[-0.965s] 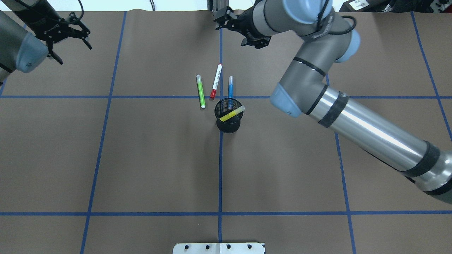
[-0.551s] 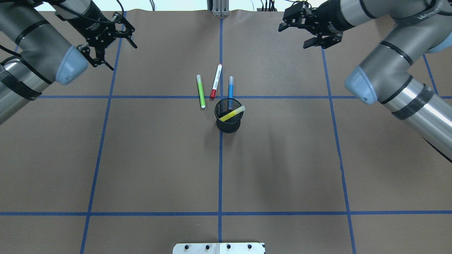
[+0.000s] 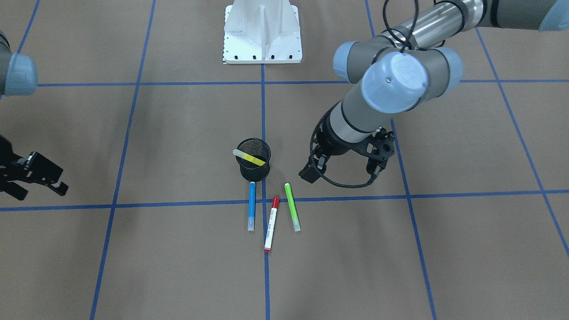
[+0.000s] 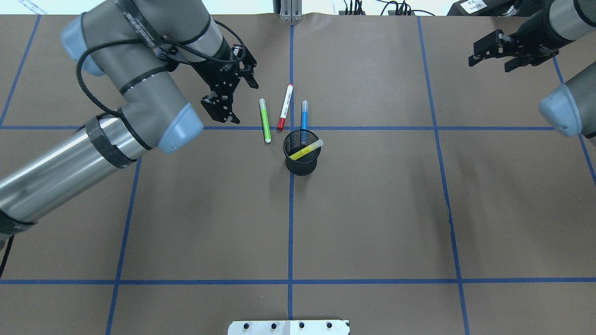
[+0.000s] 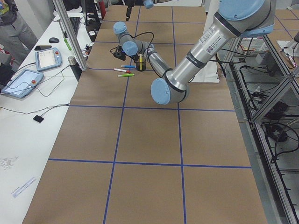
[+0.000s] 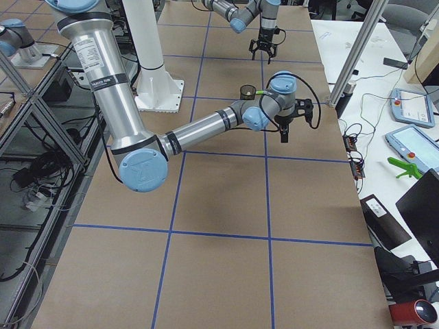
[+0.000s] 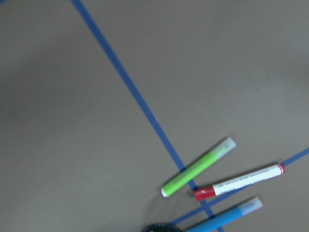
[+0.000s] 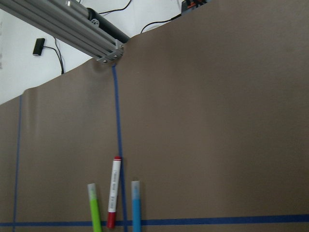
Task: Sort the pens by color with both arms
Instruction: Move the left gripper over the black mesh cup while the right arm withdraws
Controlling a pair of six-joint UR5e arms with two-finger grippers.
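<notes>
The green pen (image 4: 265,121), the white red-capped pen (image 4: 285,106) and the blue pen (image 4: 304,115) lie side by side on the brown table. Just in front of them, the yellow pen (image 4: 306,150) leans inside the black mesh cup (image 4: 302,165). My left gripper (image 4: 246,103) is open and empty, hovering just left of the green pen. Its wrist view shows the green (image 7: 198,167), red-capped (image 7: 240,182) and blue (image 7: 224,220) pens. My right gripper (image 4: 489,63) is open and empty at the far right, well away from the pens. In the front view the left gripper (image 3: 341,174) is beside the green pen (image 3: 292,207).
Blue tape lines (image 4: 290,223) divide the brown table cover into squares. The white base pedestal (image 3: 262,33) stands at the robot's side of the table. A bench with tablets (image 5: 23,81) runs along the far edge.
My left arm has swung in from the far left to just beside the green pen. My right arm has drawn back from the centre to the far right. The pens and cup have not moved.
</notes>
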